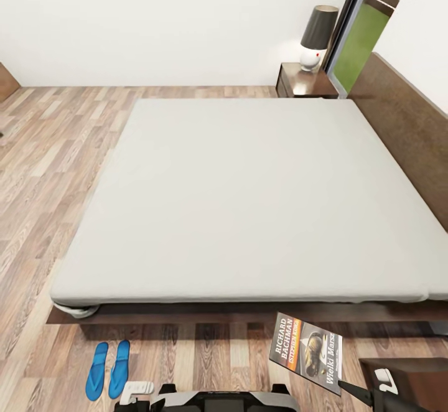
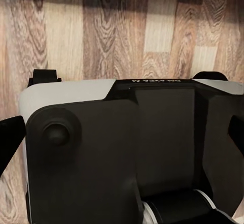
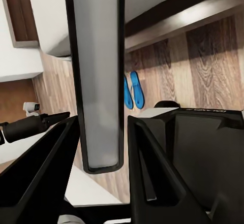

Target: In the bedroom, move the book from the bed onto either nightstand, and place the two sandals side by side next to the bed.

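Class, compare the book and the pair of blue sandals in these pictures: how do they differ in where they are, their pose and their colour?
The book is held off the floor, clamped in the right gripper; the sandals lie on the wood floor beside the bed. The book hangs tilted; the sandals lie flat, side by side. The book's cover is dark with an orange band; the sandals are bright blue. Both are thin and flat.

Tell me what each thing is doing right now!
book: lifted off the bed, pinched in the right gripper.
two sandals: flat on the floor, side by side, near the bed's corner.
bed: mattress bare.
lamp: standing upright on the far nightstand.
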Robot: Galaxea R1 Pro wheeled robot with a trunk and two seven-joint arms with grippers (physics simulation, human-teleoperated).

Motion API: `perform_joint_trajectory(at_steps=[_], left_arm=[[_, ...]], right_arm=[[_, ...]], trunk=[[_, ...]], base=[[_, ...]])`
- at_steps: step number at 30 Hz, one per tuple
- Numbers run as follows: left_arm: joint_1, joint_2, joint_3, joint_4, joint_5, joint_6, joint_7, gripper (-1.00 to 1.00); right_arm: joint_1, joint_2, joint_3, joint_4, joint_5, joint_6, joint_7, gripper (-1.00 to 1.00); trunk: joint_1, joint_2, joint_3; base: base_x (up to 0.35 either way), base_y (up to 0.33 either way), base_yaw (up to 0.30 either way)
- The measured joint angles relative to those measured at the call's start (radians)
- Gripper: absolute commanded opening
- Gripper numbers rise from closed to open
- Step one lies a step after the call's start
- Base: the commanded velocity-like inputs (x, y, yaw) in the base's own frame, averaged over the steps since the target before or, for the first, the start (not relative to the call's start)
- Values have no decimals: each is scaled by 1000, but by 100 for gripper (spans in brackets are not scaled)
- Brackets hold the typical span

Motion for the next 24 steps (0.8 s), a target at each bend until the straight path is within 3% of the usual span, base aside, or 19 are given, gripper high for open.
perform_joint_trajectory(at_steps=[24], left_arm=[[0, -15, 0, 0, 0, 0, 0, 100]], right_arm=[[0, 0, 0, 0, 0, 0, 1, -100]], trunk=[[0, 0, 39]], base=[[0, 0, 0]])
